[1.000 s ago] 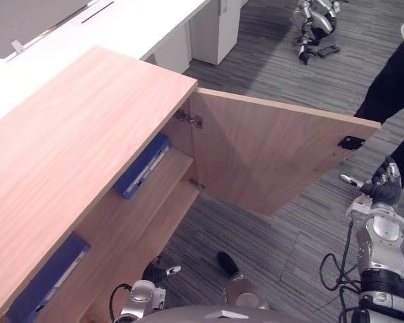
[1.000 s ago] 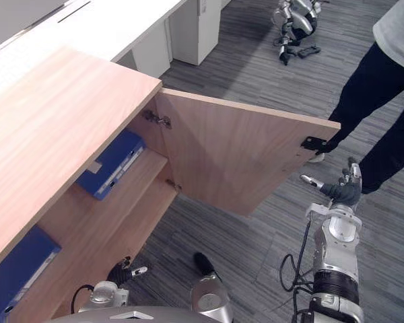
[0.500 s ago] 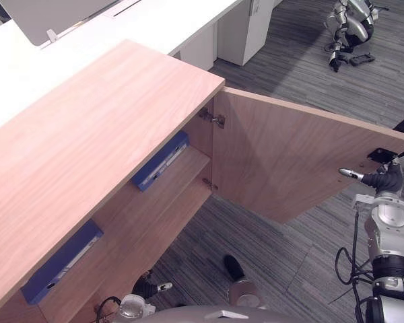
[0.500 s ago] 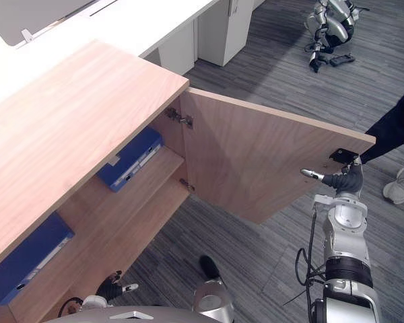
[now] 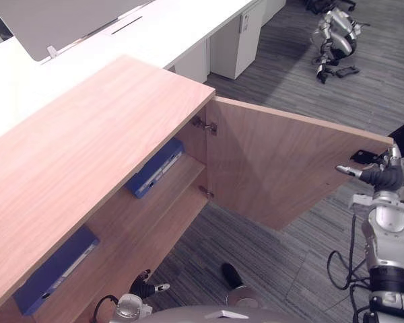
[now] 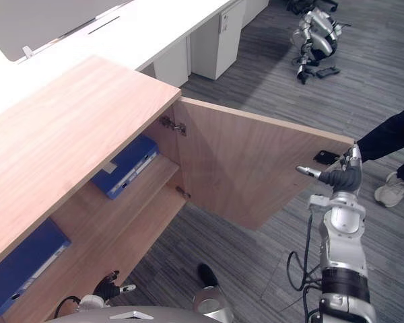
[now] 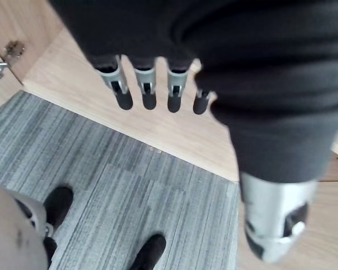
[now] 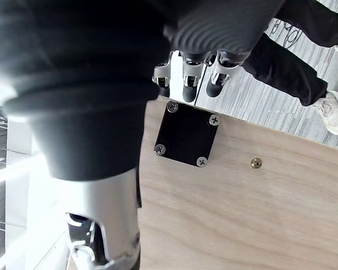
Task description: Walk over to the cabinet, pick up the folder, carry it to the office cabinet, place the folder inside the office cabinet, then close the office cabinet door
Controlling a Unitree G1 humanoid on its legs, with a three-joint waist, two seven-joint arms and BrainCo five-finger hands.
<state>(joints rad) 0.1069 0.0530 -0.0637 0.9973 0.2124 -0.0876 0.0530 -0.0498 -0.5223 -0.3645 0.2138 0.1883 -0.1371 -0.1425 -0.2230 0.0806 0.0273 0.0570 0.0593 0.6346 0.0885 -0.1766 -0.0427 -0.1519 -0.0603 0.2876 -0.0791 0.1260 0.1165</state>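
Observation:
The wooden office cabinet [image 5: 87, 148] stands with its door [image 5: 283, 168] swung wide. A blue folder [image 5: 155, 169] lies on the upper shelf, and a second blue folder [image 5: 54, 269] lies further to the left. My right hand [image 5: 380, 176] is at the door's free edge beside a black catch plate [image 8: 186, 135]. It is open, with the fingers [image 8: 190, 79] reaching past the edge and the thumb on the door's inner face. My left hand [image 5: 141, 288] hangs low by the cabinet's bottom shelf, its fingers [image 7: 149, 93] relaxed and holding nothing.
A long white desk [image 5: 155, 27] with a white drawer unit [image 5: 236, 47] runs behind the cabinet. Another robot [image 5: 337, 33] lies on the grey carpet at the far right. A person's dark leg [image 6: 390, 134] and pale shoe [image 6: 390, 192] stand just beyond the door's edge.
My right hand has risen from below the door's corner to its free edge beside the black plate. The camera has moved, so the whole view has shifted.

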